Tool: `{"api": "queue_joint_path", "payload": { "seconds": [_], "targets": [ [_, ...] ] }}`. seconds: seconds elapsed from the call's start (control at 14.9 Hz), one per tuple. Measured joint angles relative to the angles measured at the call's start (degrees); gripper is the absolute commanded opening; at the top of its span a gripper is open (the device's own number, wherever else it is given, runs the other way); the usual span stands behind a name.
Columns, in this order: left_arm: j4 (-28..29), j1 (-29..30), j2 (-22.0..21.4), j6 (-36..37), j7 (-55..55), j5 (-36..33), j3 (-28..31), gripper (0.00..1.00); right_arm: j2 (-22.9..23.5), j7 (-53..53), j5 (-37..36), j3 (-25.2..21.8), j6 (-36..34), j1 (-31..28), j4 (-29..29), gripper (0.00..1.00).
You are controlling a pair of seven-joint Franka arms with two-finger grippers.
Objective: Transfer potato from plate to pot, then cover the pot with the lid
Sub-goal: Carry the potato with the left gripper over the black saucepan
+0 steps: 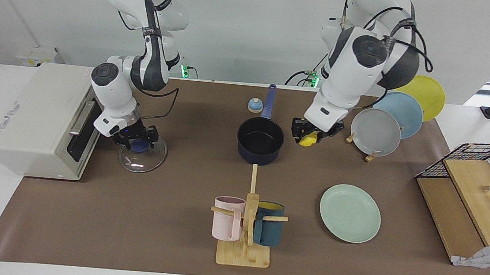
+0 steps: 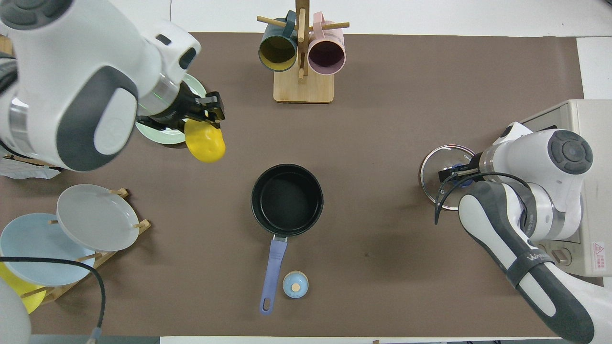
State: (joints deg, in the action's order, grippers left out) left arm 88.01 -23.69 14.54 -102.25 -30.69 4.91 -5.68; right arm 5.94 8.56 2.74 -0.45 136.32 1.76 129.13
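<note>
My left gripper is shut on the yellow potato and holds it in the air over the mat, beside the pot on the left arm's side; both also show in the overhead view, gripper and potato. The dark pot stands open and empty, its blue handle toward the robots. The mint-green plate is bare; the left arm covers most of it in the overhead view. The glass lid lies on the mat by the oven. My right gripper is down at its blue knob.
A mug rack with a pink and a teal mug stands farther from the robots than the pot. A small bell sits beside the pot handle. A rack of upright plates, a white oven and a wire basket with boards line the table's ends.
</note>
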Motion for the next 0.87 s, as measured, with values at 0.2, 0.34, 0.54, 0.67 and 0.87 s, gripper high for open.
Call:
{"api": "queue_joint_path", "payload": {
  "seconds": [0.2, 0.34, 0.54, 0.67, 0.87],
  "targets": [
    [11.91, -5.75, -3.17, -10.59, -2.68, 0.04, -0.11, 0.0, 0.0, 0.95, 0.0, 0.0, 0.0, 0.0, 0.01, 0.79],
    [16.47, -8.38, -4.28, -14.02, -3.0, 0.06, -0.12, 0.0, 0.0, 1.0, 0.0, 0.0, 0.0, 0.0, 0.01, 0.68],
    [19.34, -10.53, -4.62, -17.04, -2.87, 0.06, -0.09, 0.0, -0.05, 1.07, 0.01, 0.01, 0.0, 0.0, 0.0, 0.4],
    [21.5, -10.97, -4.61, -19.35, -0.83, 0.06, -0.08, 0.0, -0.05, 1.1, 0.01, 0.01, 0.0, 0.0, 0.0, 0.14],
    [23.54, -11.59, -4.15, -21.91, 0.87, 0.06, -0.05, 0.0, -0.05, 1.1, 0.01, 0.01, 0.0, 0.0, 0.0, 0.0]
  ]
}}
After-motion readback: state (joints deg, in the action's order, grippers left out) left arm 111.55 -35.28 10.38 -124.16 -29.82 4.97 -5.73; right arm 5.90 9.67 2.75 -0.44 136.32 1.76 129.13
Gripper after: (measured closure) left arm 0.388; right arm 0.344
